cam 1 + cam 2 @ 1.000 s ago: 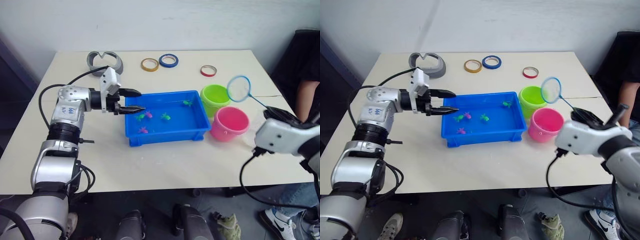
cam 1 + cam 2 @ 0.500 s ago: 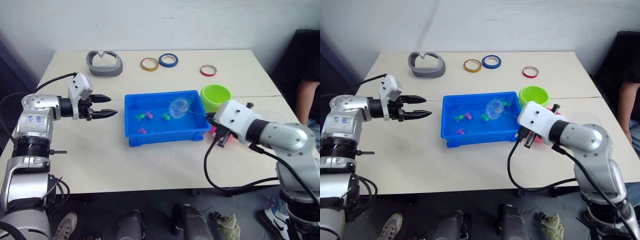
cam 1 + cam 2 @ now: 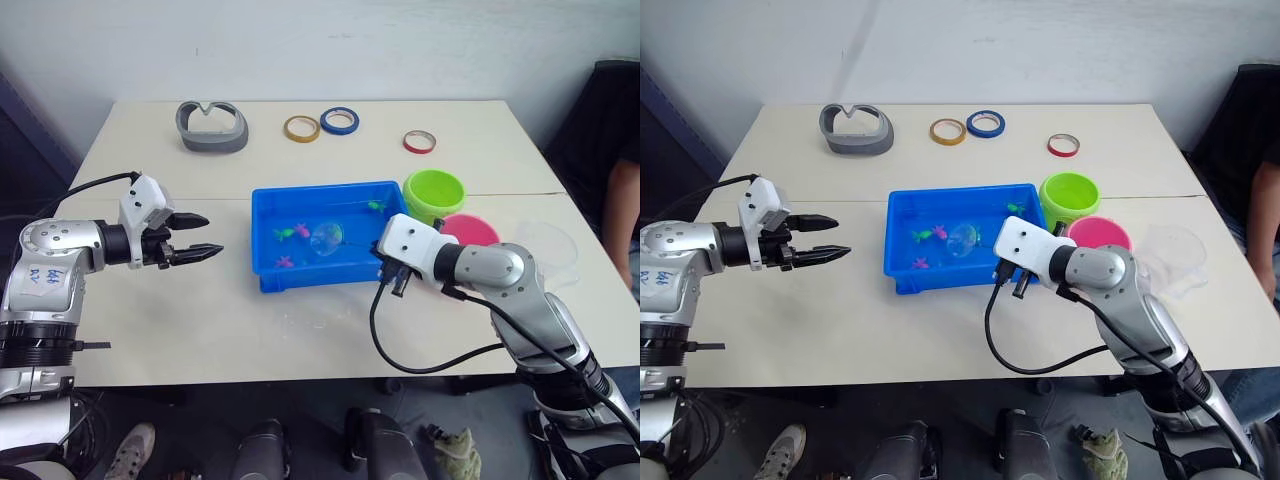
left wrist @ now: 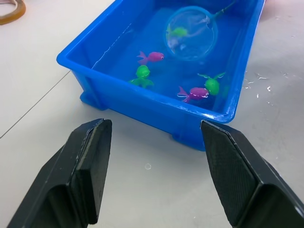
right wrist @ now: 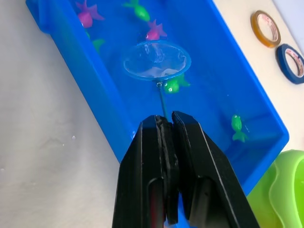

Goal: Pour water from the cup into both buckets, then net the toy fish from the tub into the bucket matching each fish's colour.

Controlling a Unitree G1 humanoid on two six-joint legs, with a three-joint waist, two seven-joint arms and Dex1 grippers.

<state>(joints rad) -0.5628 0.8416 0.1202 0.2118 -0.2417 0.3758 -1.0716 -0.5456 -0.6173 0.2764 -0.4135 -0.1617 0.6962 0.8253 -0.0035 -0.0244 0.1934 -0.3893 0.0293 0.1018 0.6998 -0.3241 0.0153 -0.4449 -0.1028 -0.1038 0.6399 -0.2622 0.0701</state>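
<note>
Right gripper [image 5: 165, 124] clamps net [image 5: 156, 59] stick, hoop in tub [image 3: 268, 205] centre | left gripper [image 3: 200, 236] wide, 9 o'clock of tub | I risk scooping mixed-colour fish [image 4: 152, 56].

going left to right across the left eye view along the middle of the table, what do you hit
left gripper → tub → net → right gripper → lime green bucket → pink bucket → cup

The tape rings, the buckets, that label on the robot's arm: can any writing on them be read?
Sticker on the left forearm: handwritten marks, too blurred to read.
Orange tape ring: faint print on the inner face, too small to read.
Buckets, tub, net: no writing visible.
</note>
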